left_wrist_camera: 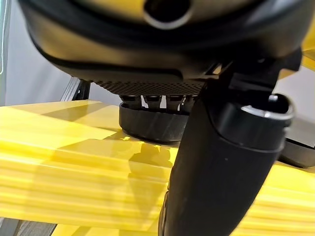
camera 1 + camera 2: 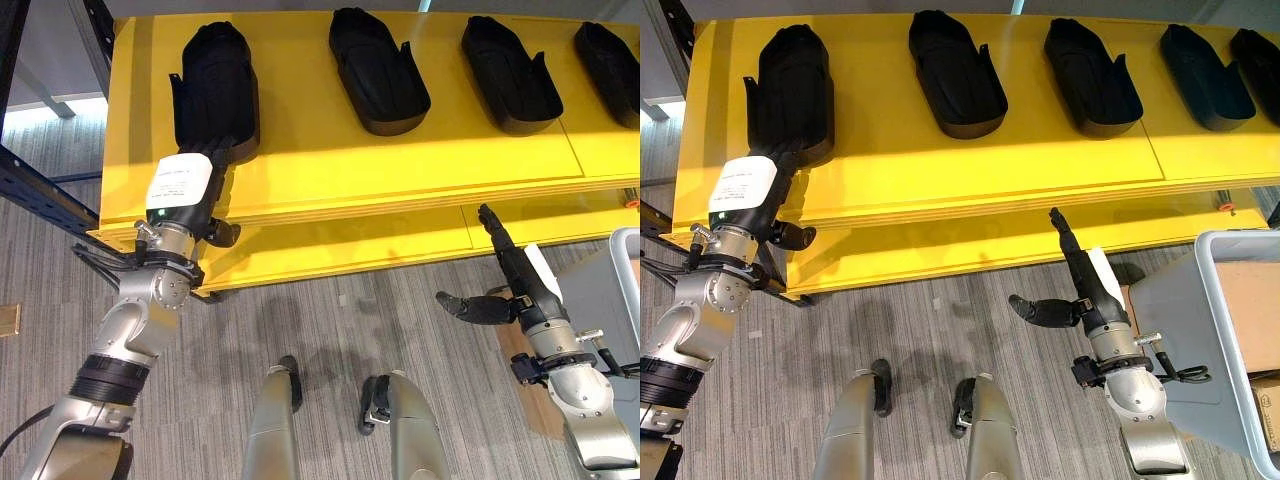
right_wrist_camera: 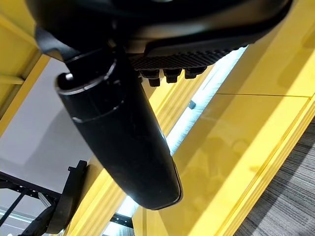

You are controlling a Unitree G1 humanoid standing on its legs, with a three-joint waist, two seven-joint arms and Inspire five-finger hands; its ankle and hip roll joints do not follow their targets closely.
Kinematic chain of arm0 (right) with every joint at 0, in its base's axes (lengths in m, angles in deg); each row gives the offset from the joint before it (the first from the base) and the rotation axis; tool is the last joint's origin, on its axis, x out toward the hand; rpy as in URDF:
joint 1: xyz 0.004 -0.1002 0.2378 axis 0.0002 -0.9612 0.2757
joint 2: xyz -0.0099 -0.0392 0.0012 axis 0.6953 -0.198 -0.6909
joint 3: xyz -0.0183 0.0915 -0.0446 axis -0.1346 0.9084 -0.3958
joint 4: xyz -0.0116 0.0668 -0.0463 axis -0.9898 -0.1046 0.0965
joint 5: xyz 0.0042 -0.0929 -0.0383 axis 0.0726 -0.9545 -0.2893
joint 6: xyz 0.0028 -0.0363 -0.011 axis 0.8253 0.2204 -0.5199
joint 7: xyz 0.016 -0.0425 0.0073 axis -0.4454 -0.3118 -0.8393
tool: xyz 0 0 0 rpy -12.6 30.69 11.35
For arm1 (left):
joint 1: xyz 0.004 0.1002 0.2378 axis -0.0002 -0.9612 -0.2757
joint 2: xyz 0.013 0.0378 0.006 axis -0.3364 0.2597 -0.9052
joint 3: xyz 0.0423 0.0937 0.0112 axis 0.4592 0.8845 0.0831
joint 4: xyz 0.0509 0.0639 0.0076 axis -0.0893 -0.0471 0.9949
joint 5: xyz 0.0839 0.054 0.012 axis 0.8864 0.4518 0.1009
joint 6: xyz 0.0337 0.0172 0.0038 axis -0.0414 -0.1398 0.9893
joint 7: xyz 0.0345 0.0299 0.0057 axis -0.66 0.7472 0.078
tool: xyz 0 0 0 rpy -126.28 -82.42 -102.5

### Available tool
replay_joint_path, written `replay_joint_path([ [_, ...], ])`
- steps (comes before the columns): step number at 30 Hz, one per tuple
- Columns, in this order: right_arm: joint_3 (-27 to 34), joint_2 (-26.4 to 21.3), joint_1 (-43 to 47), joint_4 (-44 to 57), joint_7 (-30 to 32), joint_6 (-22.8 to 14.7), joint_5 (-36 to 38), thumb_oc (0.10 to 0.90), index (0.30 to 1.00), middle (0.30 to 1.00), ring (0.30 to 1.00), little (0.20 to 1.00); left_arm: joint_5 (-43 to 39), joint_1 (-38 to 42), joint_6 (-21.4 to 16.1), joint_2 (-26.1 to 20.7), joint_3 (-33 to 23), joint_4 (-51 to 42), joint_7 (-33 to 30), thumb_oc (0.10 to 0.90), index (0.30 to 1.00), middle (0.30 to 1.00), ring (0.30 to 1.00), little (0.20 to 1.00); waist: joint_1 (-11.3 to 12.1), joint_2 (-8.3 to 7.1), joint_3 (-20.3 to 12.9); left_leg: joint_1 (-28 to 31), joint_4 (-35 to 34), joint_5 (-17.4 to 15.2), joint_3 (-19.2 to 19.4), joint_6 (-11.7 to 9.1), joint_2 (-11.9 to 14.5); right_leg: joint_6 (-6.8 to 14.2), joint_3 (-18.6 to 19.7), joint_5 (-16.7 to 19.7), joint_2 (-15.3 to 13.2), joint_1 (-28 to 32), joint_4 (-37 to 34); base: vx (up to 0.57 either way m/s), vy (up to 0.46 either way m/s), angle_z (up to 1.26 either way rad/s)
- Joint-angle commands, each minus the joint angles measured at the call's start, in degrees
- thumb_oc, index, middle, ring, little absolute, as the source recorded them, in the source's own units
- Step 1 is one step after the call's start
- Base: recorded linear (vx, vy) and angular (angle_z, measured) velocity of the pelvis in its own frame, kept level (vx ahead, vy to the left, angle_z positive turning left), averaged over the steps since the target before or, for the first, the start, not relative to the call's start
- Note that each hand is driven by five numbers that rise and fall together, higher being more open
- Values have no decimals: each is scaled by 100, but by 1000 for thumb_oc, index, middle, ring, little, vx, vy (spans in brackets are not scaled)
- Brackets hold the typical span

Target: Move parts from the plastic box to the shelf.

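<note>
Grey plastic box [image 2: 1200, 330] sits at near right on the floor, just right of the right arm; its inside shows a brown cardboard piece [image 2: 1250, 300], no black parts visible in it. Bright yellow shelf board [image 2: 400, 160] runs across the far side, with a lower yellow shelf edge [image 2: 380, 245] below it. Four black moulded plastic parts lie in a row on the top board in the left eye view, well apart from each other: leftmost part [image 2: 215, 90], second part [image 2: 378, 70], third part [image 2: 510, 75], fourth part [image 2: 610, 60] at far right, cut by the frame edge; the right eye view shows a fifth part [image 2: 1258, 60] beyond it. Left hand [image 2: 205, 170] with a white cover on its back reaches over the shelf's near edge, straight fingers resting against the near end of the leftmost part, thumb out to the side below the board; left wrist view shows the fingertips [image 1: 157, 102] touching the part's dark rim, not wrapped round it. Right hand [image 2: 515, 270] hangs in front of the lower shelf edge at right, fingers straight and pointing far, thumb spread wide to the left, holding nothing. Grey carpet floor [image 2: 330, 340] lies below.
</note>
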Motion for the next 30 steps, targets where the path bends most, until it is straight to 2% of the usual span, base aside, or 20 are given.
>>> replay_joint_path([
  [1,255,-293,226,602,126,-423,273,900,1000,1000,1000,1000,157,780,34,-134,-95,89,-404,900,1000,1000,1000,1000,-43,83,-415,282,-135,-483,-307,-190,344,222,292,297,58,121,-668,0,0,0],
  [15,260,-294,265,568,139,-422,234,900,1000,1000,1000,1000,374,460,-69,-194,-472,-619,-519,900,1000,1000,1000,1000,12,105,-421,253,-163,-462,-327,-201,332,188,291,287,82,65,-639,0,0,0],
  [30,245,-329,187,589,116,-428,291,900,1000,1000,1000,1000,285,1045,97,-260,-165,37,-540,900,1000,1000,1000,1000,-79,117,-476,220,-164,-451,-310,-216,365,203,309,307,94,4,-630,1,-1,-2],
])
